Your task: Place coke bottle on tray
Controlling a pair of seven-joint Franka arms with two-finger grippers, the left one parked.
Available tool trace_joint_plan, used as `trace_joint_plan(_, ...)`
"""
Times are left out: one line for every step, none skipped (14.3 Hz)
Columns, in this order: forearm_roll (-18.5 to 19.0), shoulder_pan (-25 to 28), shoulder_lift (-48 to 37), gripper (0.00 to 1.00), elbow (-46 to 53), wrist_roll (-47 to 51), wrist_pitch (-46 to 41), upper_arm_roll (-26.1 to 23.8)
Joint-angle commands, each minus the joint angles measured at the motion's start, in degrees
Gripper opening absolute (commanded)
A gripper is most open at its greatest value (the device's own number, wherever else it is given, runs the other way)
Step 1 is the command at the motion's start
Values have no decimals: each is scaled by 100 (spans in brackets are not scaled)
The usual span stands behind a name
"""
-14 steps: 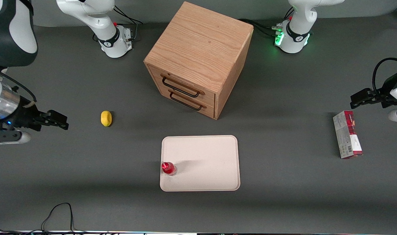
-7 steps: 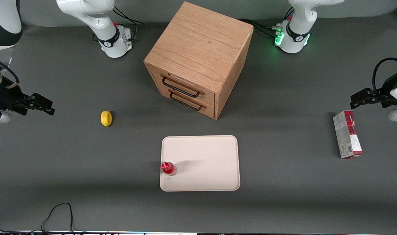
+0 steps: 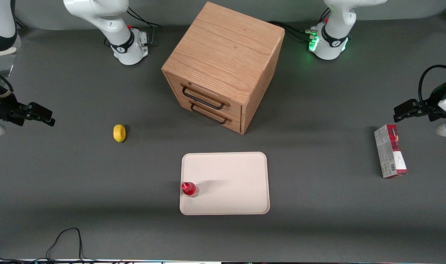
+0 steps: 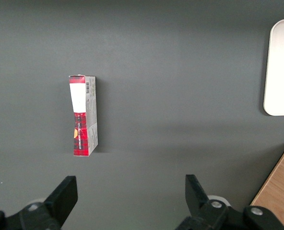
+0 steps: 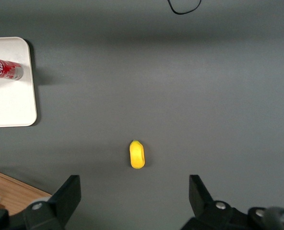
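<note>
A matte grey table [image 3: 98,190] fills the scene. The bottle [image 3: 189,189], glossy red plastic with a clear base, stands upright, cap up, on the smooth cream tray [image 3: 230,172], at its 8 o'clock edge. The gripper [image 3: 43,116] hovers at the working arm's end, fingers spread wide, empty, above a waxy oval lemon [image 5: 137,154].

The front view looked steeply down from high above the worktop [image 3: 318,227], taking in its whole width, with the wooden drawer box [image 3: 223,66] and tray [image 3: 230,176] near centre. The right wrist view looked straight down past its end effector [image 5: 132,201] (fingers spread wide), sharing the lemon [image 5: 137,154], coke bottle [image 5: 4,68] and a tray edge. The left wrist view shared the carton [image 4: 84,116].
</note>
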State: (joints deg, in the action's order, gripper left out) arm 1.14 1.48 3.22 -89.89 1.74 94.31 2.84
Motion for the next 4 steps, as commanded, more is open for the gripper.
trace_joint_plan(71,169,-58,100,15,-112,-89,199)
trace_joint_plan(71,169,-41,100,24,-112,-89,199)
trace_joint_plan(71,169,-41,100,24,-104,-89,199)
trace_joint_plan(71,169,-41,100,24,-112,-89,199)
